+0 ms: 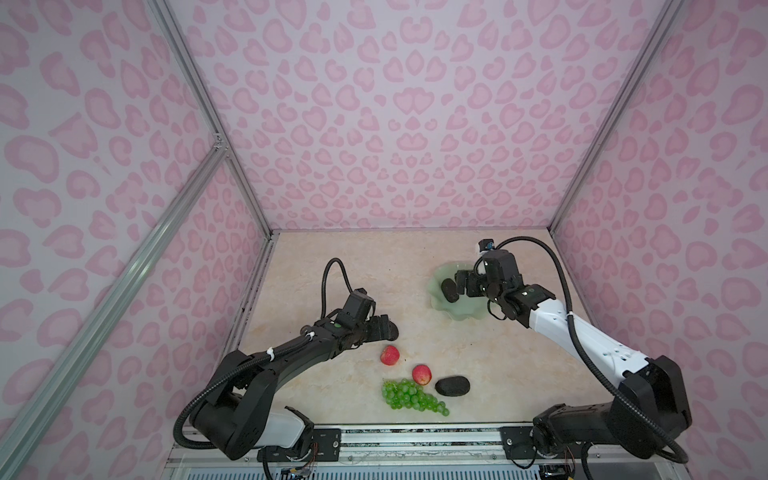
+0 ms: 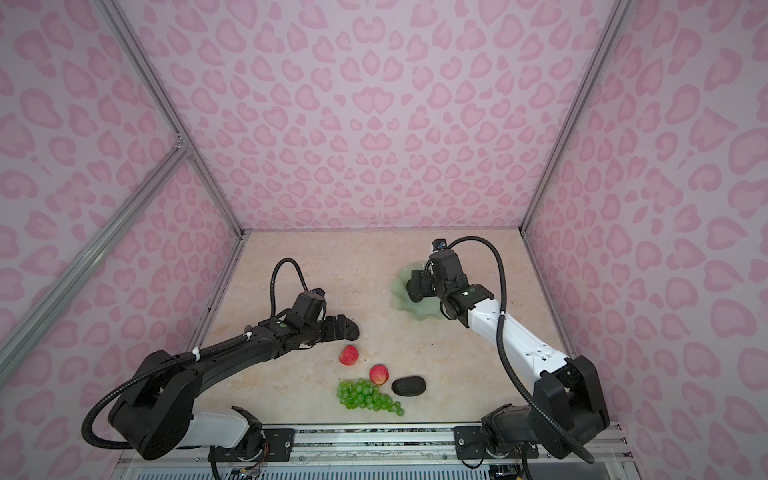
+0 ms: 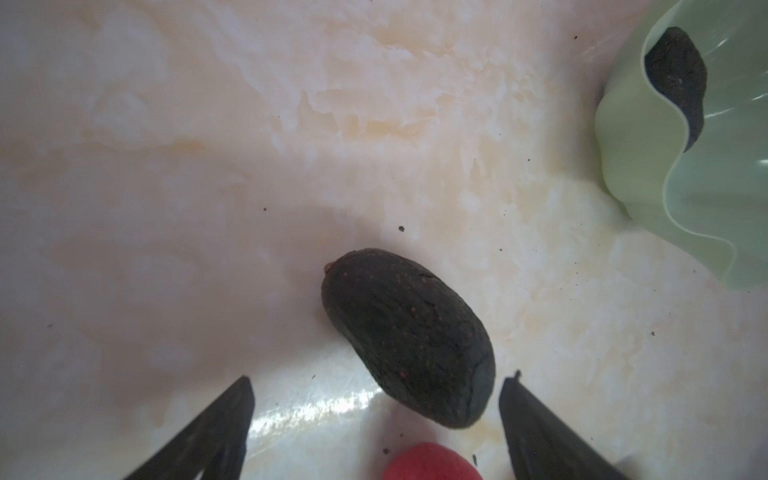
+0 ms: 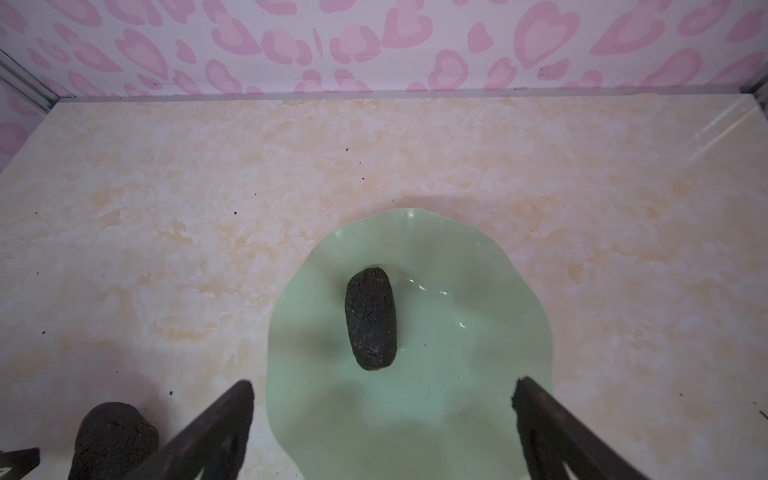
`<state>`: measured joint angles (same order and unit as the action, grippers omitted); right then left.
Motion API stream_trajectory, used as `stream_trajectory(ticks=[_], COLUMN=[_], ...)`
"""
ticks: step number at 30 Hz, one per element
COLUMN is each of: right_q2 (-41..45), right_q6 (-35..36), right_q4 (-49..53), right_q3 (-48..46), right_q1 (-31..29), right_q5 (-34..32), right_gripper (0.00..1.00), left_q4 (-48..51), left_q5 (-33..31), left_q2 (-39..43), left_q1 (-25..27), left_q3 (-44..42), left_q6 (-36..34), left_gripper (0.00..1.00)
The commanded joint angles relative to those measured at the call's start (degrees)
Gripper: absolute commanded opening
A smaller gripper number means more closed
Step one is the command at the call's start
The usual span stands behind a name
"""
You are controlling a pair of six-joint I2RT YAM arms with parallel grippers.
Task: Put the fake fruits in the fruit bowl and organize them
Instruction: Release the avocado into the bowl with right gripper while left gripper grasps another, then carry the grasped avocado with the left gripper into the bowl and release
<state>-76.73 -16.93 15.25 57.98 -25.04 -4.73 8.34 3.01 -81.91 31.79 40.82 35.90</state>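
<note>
Pink heart-print walls on three sides. Cream marbled surface (image 1: 332, 270), glossy, flecked with dark specks.

Top views: bowl (image 1: 461, 312) far right, pale green, shallow, wavy rim. Avocado A (image 1: 449, 289) lies inside it: black, rough, oval. Right gripper (image 1: 458, 284) hangs over the bowl, just beside A. Left gripper (image 1: 384, 326) sits low at mid-left, over avocado B (image 1: 395, 331). Loose toward the front, well apart from the bowl: apple 1 (image 1: 390, 355), apple 2 (image 1: 422, 374), grapes (image 1: 409, 397) and avocado C (image 1: 453, 385).

Left wrist: gripper jaws spread wide, holding nothing. B (image 3: 407, 336) lies on the surface between and ahead of the fingertips, apparently touching neither, its long axis skewed to them. Skin dull, pebbled, with fine cracks and a stub at one end. A smooth red apple shows at the frame edge.

Right wrist: gripper jaws spread wide, empty. A (image 4: 371, 318) rests free on the bowl floor, off-centre. The glaze is slick, with bright highlights.

Judgement: one fruit of six is placed, and the pick of B is in hand. The next move calls for the left gripper to turn square to B's narrow width, then lower and close. The right arm should clear the bowl first. Rough skin should grip well. The translucent, loosely clustered grapes look awkward.
</note>
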Motion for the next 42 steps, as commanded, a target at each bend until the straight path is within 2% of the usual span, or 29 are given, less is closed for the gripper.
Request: stream_trajectory(ticks=[1, 6, 10, 15, 19, 26, 33, 42], right_q2=[3.3, 8.8, 11.1, 13.2, 14.1, 17.0, 22.6, 29.6], right_q6=[-0.9, -1.6, -1.6, -1.6, -2.0, -3.1, -4.3, -4.7], right_q4=[0.6, -1.6, -0.8, -0.9, -1.2, -0.9, 1.7, 5.1], right_q3=[-2.9, -7.7, -8.8, -10.3, -11.1, -13.2, -15.8, -18.4], right_q1=[0.1, 0.8, 1.7, 3.0, 3.5, 4.6, 5.3, 7.0], right_q5=[-1.5, -2.2, -2.1, -1.7, -1.3, -0.3, 0.6, 0.8], right_gripper=[0.97, 0.97, 0.98, 0.98, 0.98, 0.98, 0.97, 0.97], left_q4=[-3.7, -4.9, -4.7, -4.1, -2.8, 1.5, 5.0, 8.3], left_q5=[-0.7, -0.1, 1.1, 1.5, 2.1, 3.3, 4.1, 2.6], left_q2=[-3.6, -8.7, -12.0, -13.2, -13.1, -16.1, -24.3, -35.9], left_q1=[0.5, 0.7, 1.1, 1.7, 2.5, 6.2, 7.9, 8.6], left_q3=[2.0, 5.1, 7.2, 8.6, 10.9, 22.3, 38.3, 53.6], left_q6=[1.5, 2.2, 2.8, 3.2, 2.9, 0.7, -1.6, -4.6], left_gripper=[0.89, 0.83, 0.74, 0.54, 0.42, 0.4, 0.4, 0.4])
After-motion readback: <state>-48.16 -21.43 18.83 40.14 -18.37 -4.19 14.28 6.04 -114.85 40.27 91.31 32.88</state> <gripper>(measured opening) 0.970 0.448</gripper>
